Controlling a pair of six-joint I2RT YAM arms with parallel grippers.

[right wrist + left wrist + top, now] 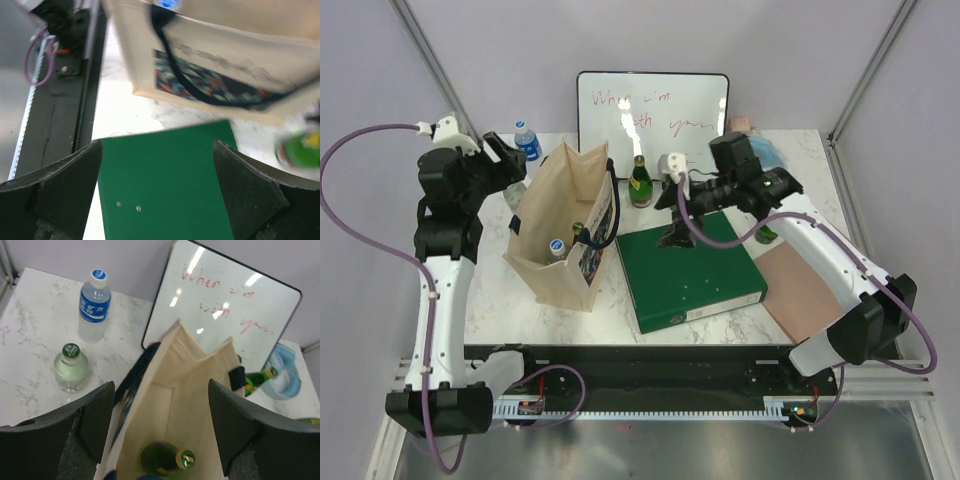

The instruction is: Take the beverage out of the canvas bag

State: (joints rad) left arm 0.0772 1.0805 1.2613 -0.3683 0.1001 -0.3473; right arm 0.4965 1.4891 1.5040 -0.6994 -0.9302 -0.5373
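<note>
Nearest, on the white marble table: tall beige canvas bag, upright, mouth open, with dark strap handles and a colourful print on its right side. Inside the bag, caps up: green glass bottle with a gold cap and, beside it, a blue-capped bottle. Just right of the bag, flat green binder. Over the binder, right gripper, fingers spread wide, holding nothing. Left of the bag's mouth, left gripper, jaws wide apart, gripping nothing. Left of the bag, clear bottle with a green cap, upright on the table. Farther back on that side, water bottle with a blue label. Behind the bag to the right, another green bottle, upright. Farthest behind the bag, whiteboard with red handwriting.
</note>
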